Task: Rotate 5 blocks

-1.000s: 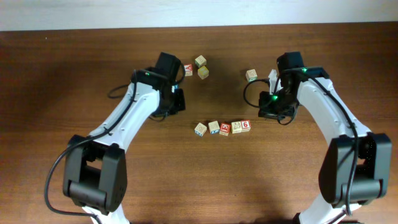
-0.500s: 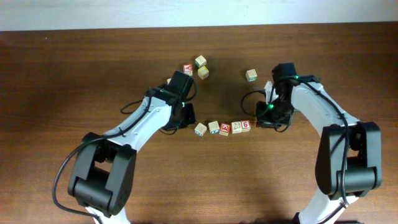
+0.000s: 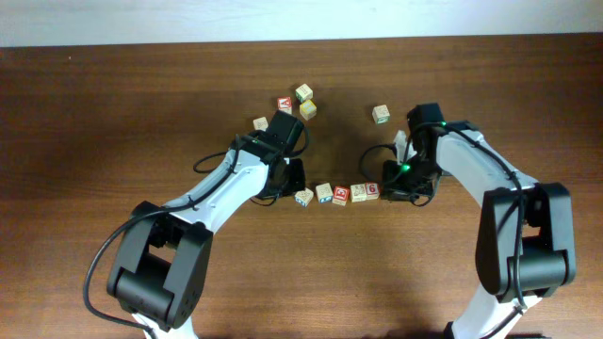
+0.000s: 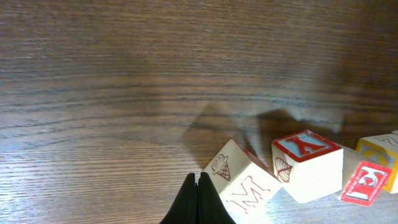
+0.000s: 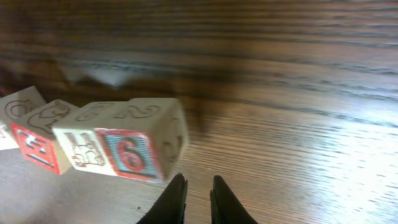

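Five blocks (image 3: 340,195) are sitting in a slightly crooked row near the middle of the brown bench (image 3: 113,113). At the left, the left tool (image 4: 198,186) is hanging over the row's left end with its fingers pressed fully together, gripping nothing. Its tip is pointing down just beside the block printed with an M (image 4: 247,185), though I cannot tell whether it is touching. That block is lying turned at an angle to its neighbour. Next along, the block with a red and blue top (image 4: 308,163) is sitting close against it, with a red-faced block (image 4: 367,182) just beyond. At the right end, the block with the red 6 (image 5: 132,152) is resting against its neighbour. The right tool (image 5: 196,186) is hovering just beside that block, its fingers standing a narrow gap apart with nothing between them. Five loose blocks (image 3: 302,92) are lying scattered farther back, well apart from the row.
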Robot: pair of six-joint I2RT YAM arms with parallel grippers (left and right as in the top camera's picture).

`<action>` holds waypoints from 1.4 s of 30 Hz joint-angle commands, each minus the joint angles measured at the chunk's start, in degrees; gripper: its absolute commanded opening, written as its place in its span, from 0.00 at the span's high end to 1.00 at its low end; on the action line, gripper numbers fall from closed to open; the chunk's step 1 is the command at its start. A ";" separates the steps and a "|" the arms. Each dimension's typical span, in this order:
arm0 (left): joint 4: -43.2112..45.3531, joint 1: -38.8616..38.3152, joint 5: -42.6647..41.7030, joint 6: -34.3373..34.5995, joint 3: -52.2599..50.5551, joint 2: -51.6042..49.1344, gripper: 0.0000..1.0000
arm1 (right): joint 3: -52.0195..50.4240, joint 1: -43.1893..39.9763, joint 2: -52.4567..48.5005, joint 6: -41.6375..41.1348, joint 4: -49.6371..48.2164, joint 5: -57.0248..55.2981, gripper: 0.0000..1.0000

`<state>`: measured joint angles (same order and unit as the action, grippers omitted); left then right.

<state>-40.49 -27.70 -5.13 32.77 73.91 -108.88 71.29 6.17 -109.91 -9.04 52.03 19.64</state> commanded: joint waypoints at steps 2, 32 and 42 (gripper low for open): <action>-0.07 -0.07 -2.01 -0.66 -0.37 -0.66 1.00 | -0.44 3.32 -0.42 0.02 -0.70 1.14 0.84; -0.52 2.10 -2.60 -1.14 0.83 -1.05 1.00 | -0.09 3.85 -0.39 -0.46 -0.33 1.01 0.90; -0.44 2.36 -0.15 -1.14 0.83 -1.05 1.00 | 1.03 -1.73 -0.35 1.14 2.08 1.20 0.91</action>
<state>-40.93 -25.58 -7.35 32.58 73.73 -108.90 71.31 4.54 -109.91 -8.97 54.17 20.47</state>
